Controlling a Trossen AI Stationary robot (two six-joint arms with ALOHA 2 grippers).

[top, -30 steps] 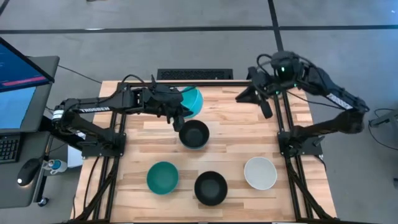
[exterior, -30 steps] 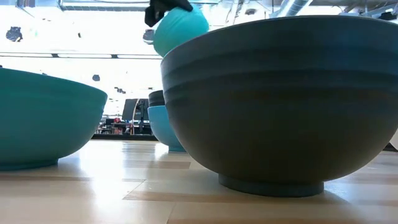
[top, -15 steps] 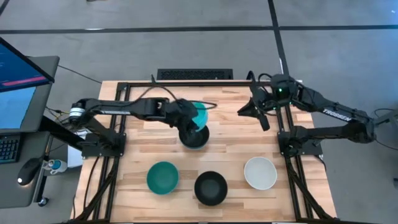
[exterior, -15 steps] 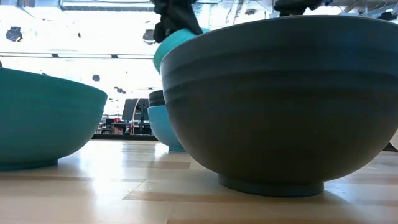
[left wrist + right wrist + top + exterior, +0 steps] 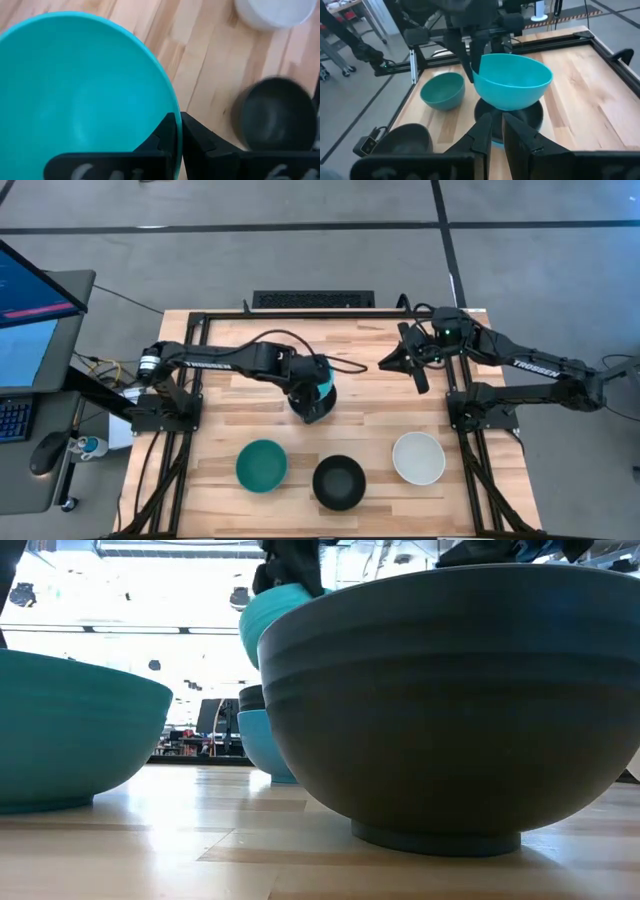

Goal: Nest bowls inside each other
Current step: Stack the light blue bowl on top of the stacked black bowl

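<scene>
My left gripper (image 5: 306, 382) reaches to the table's middle, shut on the light cyan bowl (image 5: 323, 380). That bowl hangs just above a black bowl (image 5: 536, 116), which sits inside the blue bowl (image 5: 492, 143). The dark teal bowl (image 5: 262, 465), the second black bowl (image 5: 339, 482) and the white bowl (image 5: 418, 457) stand apart on their bases in a row near the near edge. My right gripper (image 5: 405, 362) hovers at the far right, slightly open and holding nothing. My left gripper pinches the cyan bowl's rim (image 5: 172, 112) on the side toward the table's near edge, one finger inside the bowl and one outside. The fingers (image 5: 470, 62) come from above, pointing down. The bowl is lifted, slightly tilted, its bottom low over the black bowl.
In the low view the near black bowl (image 5: 450, 700) fills the foreground, with the dark teal bowl (image 5: 70, 730) to its left. Black frame rails (image 5: 300, 313) run along the table's far edge and sides. Bare wood lies between the stack and the near row.
My left gripper has carried the cyan bowl from the far side toward the table's middle and down over the black bowl. The bowl has turned from steeply tipped to nearly level. My right arm has lowered and shifted slightly toward the near edge.
</scene>
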